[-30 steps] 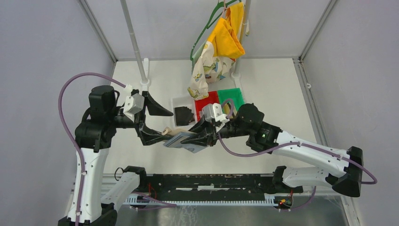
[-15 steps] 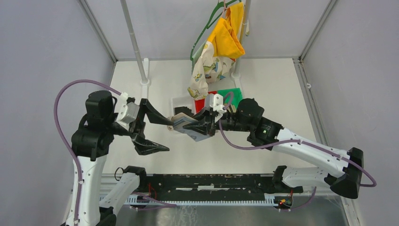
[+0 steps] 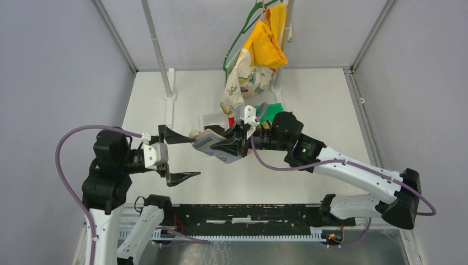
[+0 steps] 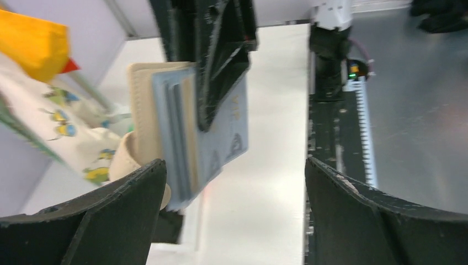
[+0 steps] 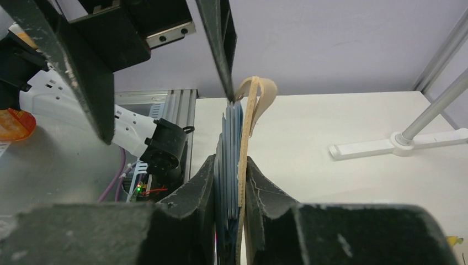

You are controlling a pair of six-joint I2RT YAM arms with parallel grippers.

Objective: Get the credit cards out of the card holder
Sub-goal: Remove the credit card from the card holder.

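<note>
Above the white table (image 3: 331,110), the right pincer (image 3: 225,148) pinches the tan card holder (image 3: 205,136) on edge, apparently held up off the surface. Its grey-blue credit cards (image 4: 221,138) fan out towards the left pincer (image 3: 194,158), which is spread wide and empty just beside them. To do this well, the left should probably close on the outermost card alone, near its free corner, then pull straight along the sleeve while the right grips firmly.

Tan card holder (image 4: 144,105), grey-blue credit cards (image 4: 229,135), yellow cloth (image 3: 266,44)
</note>
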